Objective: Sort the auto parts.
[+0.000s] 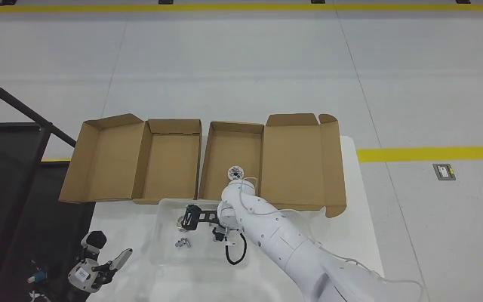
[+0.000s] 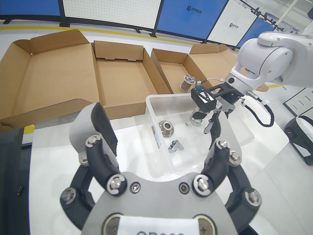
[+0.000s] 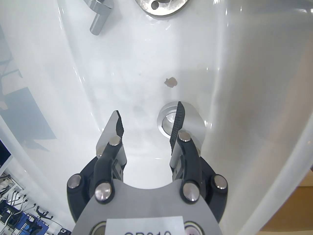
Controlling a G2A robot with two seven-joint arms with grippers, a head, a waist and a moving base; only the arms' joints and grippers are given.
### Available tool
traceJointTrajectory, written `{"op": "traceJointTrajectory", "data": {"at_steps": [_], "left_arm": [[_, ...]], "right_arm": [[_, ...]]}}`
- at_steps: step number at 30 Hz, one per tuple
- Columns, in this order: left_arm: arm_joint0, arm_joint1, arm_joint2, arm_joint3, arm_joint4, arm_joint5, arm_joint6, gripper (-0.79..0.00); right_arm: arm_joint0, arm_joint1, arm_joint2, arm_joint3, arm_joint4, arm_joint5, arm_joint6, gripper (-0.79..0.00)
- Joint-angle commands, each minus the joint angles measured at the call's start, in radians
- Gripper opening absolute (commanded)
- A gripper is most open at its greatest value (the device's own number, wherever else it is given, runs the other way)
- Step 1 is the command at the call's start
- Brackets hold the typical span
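Your right gripper hangs half-open in the clear bin, one finger above the silver ring, gripping nothing. Left gripper gapes empty nearby. Cardboard boxes sit behind on the white table.

The floor is pale grey and glossy, crossed by faint seams. In the top view a yellow stripe runs along its far edge at twelve o'clock. A second stripe comes in from three o'clock, with a small grey plate (its print too small to tell) just beside it. The white table stands at about five o'clock, and a black stand at nine o'clock. Blue and white pegboard partitions on black feet line the room's far side, evenly lit.
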Motion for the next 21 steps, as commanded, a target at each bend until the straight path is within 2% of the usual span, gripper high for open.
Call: {"op": "traceJointTrajectory", "data": {"at_steps": [1,8,11,17,19,21], "left_arm": [[0.000,0.000,0.000,0.000,0.000,0.000,0.000,0.000],[0.000,0.000,0.000,0.000,0.000,0.000,0.000,0.000],[0.000,0.000,0.000,0.000,0.000,0.000,0.000,0.000],[0.000,0.000,0.000,0.000,0.000,0.000,0.000,0.000],[0.000,0.000,0.000,0.000,0.000,0.000,0.000,0.000],[0.000,0.000,0.000,0.000,0.000,0.000,0.000,0.000]], "right_arm": [[0.001,-0.005,0.000,0.014,0.002,0.012,0.010,-0.348],[0.004,-0.027,-0.004,0.047,0.012,-0.022,0.015,-0.336],[0.006,-0.037,-0.011,0.050,0.005,-0.049,0.009,-0.289],[0.008,-0.056,-0.025,0.056,-0.008,-0.084,0.010,-0.317],[0.011,-0.063,-0.029,0.057,-0.012,-0.110,0.009,-0.286],[0.011,-0.070,-0.035,0.057,-0.016,-0.131,0.011,-0.289]]}}
